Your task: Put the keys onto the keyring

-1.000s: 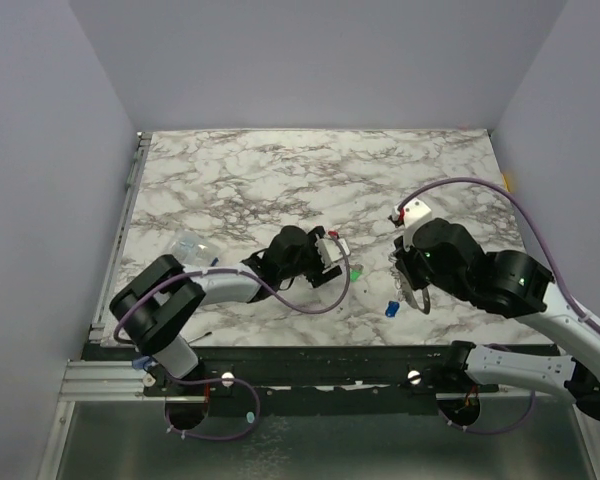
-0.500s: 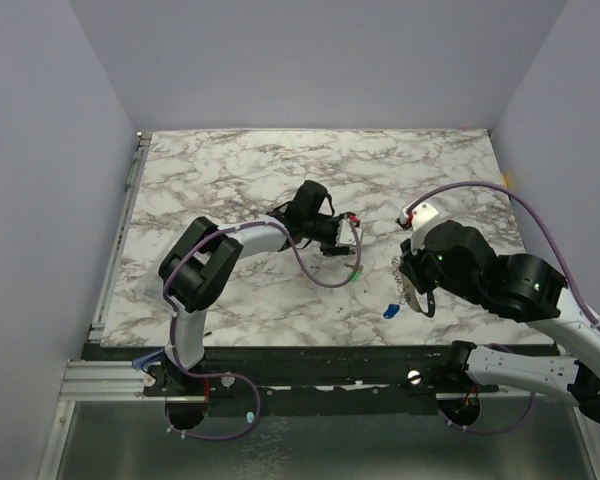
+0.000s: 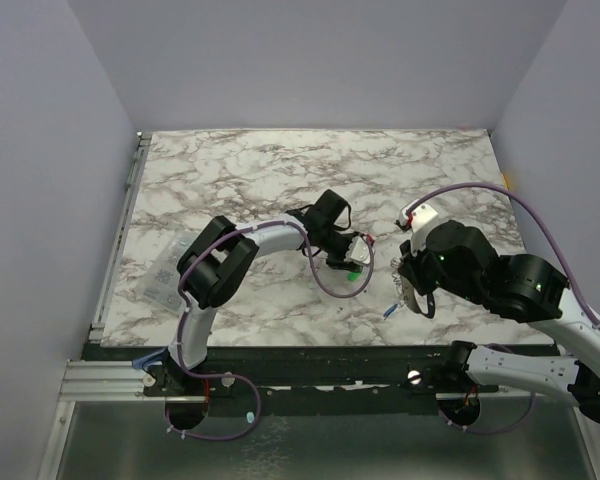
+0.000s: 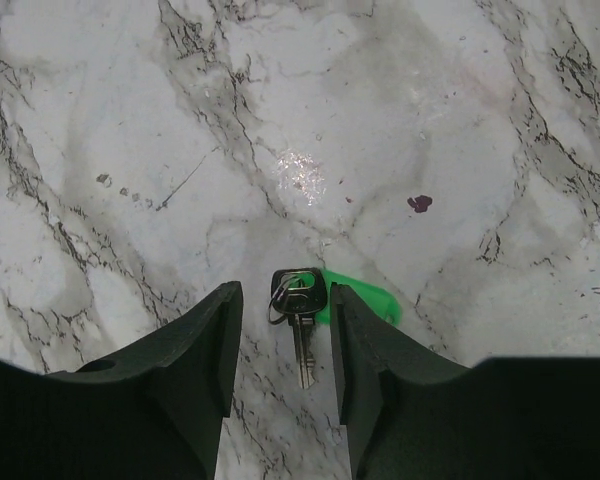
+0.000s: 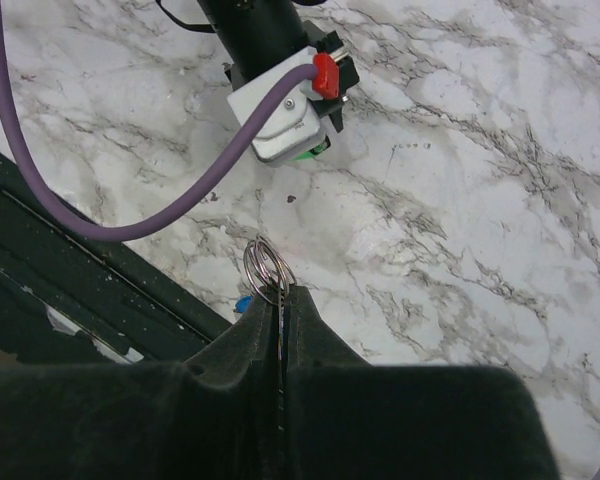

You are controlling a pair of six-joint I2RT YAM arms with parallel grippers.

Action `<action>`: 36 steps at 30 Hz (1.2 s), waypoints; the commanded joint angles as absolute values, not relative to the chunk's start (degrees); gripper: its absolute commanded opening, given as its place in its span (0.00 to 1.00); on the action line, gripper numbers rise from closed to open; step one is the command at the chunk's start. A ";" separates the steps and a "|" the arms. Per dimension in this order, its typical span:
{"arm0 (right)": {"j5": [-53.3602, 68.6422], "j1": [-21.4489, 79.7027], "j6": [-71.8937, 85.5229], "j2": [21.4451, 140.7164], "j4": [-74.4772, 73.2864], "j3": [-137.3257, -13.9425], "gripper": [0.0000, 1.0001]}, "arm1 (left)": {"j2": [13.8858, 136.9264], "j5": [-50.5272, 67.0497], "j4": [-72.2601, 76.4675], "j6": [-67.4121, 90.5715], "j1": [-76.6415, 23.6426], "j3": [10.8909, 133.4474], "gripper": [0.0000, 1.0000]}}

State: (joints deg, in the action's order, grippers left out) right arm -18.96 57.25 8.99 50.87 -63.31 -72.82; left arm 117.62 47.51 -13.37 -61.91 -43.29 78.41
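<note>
Top view – left pincer (image 3: 352,252) hangs right over the mint green key (image 3: 353,274). The blue key (image 3: 390,311) lies just below the right pincer (image 3: 405,285), on its base side.

Left wrist – jaws partly open and holding nothing, one finger (image 4: 205,350) on each side of the key. The metal blade runs back between them and the green head pokes out at a fingertip. We judge it tiny, light and stiff, and likely to skate on the slick marble top (image 4: 430,120). Pinch the plastic head and leave the eye free.

Right wrist – jaws closed tight on the keyring (image 5: 265,270), whose thin silvery wire loops stick out past the tips. It is probably springy, so hold it by the rim.
</note>
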 commanded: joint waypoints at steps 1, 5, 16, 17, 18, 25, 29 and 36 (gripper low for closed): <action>-17.48 56.95 8.49 49.92 -64.07 -74.36 0.01 | 119.95 47.44 -17.98 -64.96 -44.11 81.76 0.45; -16.82 57.00 8.61 49.86 -64.16 -74.44 0.01 | 121.36 46.04 -20.41 -66.43 -44.53 83.54 0.45; -15.91 56.95 8.71 49.40 -64.25 -74.53 0.01 | 123.00 43.95 -23.29 -67.51 -44.58 86.30 0.41; -15.91 56.95 8.76 49.39 -64.25 -74.53 0.01 | 123.14 44.07 -23.50 -67.50 -44.57 86.57 0.41; -15.86 56.95 8.71 49.32 -64.25 -74.53 0.01 | 123.27 44.30 -23.71 -67.46 -44.56 86.77 0.41; -15.66 56.98 8.72 49.06 -64.25 -74.47 0.01 | 124.13 44.10 -25.27 -67.50 -44.99 88.22 0.39; -15.56 56.95 8.66 49.07 -64.17 -74.44 0.01 | 124.84 43.74 -26.36 -67.48 -45.23 89.27 0.35; -15.29 56.95 8.55 48.99 -64.16 -74.44 0.01 | 125.63 43.55 -28.14 -67.97 -45.61 90.37 0.28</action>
State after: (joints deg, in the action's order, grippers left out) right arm -16.58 57.25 8.99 49.76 -63.31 -72.82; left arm 123.87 44.05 -25.02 -66.30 -45.04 88.99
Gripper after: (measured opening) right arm 0.059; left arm 0.321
